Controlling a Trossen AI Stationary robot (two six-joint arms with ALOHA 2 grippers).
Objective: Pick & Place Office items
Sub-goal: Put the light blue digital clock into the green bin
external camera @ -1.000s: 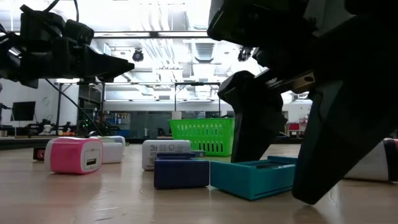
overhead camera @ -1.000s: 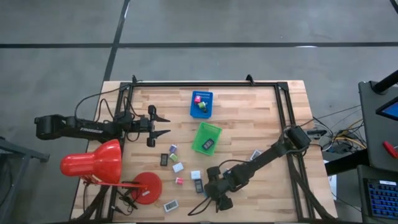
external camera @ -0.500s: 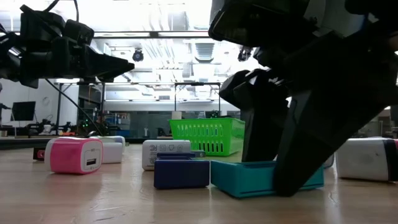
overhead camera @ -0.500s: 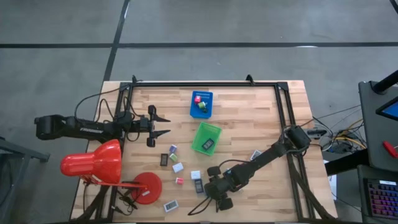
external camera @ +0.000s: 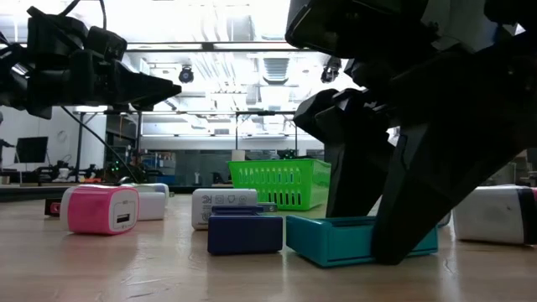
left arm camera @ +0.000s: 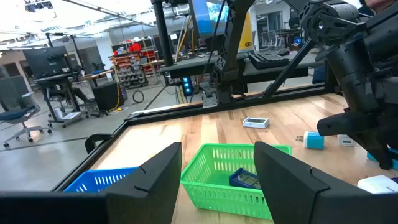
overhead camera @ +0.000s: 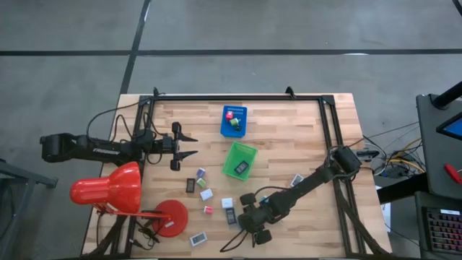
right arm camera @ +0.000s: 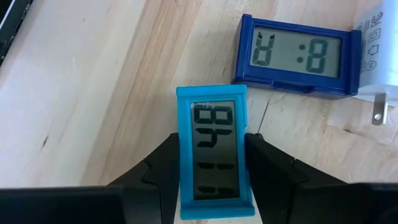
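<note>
While its two dark fingers [right arm camera: 158,168] press on both long sides of a little teal clock [right arm camera: 214,149], the right gripper [overhead camera: 242,219] sits low near the front edge of the table [overhead camera: 289,130]. The fingers are closed tight on the clock, one on each side, and the clock lies flat on the wood with its grey screen facing up. From table height, the same teal clock [external camera: 361,239] rests on the table between the big dark fingers.

Just beside the teal clock lies a dark blue clock [right arm camera: 295,56], close but not touching. A white plug [right arm camera: 379,62] sits right at the blue clock's far end. From table height, a pink cube [external camera: 99,208] and a white cube [external camera: 222,207] stand farther off.

Farther out, a green tray [overhead camera: 240,159] sits near the middle of the table with a dark piece inside it. A blue tray [overhead camera: 234,120] sits behind it with a pink piece and a green piece inside. More small pieces lie scattered in front of the green tray.

The left gripper [overhead camera: 189,144] hangs above the left side of the table with its fingers apart, holding nothing. A big red lamp [overhead camera: 115,191] stands at the front left corner
</note>
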